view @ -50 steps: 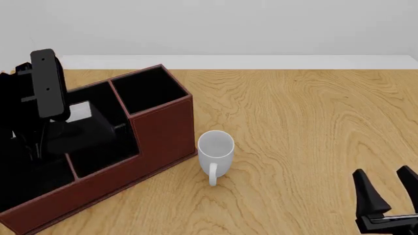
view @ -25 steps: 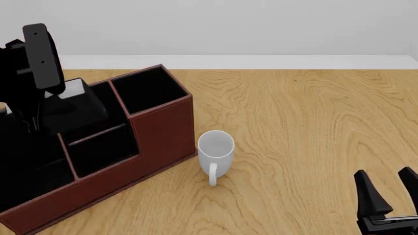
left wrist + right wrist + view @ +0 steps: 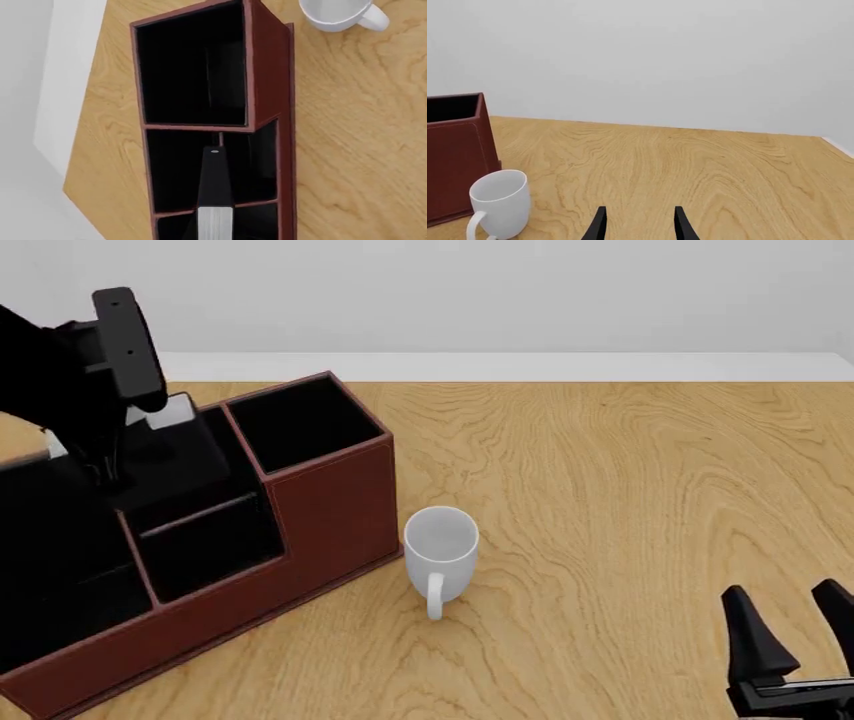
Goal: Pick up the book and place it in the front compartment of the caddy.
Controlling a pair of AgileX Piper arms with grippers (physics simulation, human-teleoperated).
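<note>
At the far left of the front view, our left pincer [image 3: 147,435] hangs above the caddy [image 3: 334,505], its jaws closed on the book. The book [image 3: 215,192] hangs in its grip above the caddy's compartments, black cover up and white page edges facing the wrist camera. We are still carrying the book and have yet to lower it in, though we cannot say the slot below is the front one. If it is not, the next move calls for carrying the book past the divider and lowering it into the nearer slot. Just right of the caddy, a white mug [image 3: 441,545] sits on the wooden counter [image 3: 627,500]. At the near right, our right pincer [image 3: 790,635] hovers empty, jaws wide.
</note>
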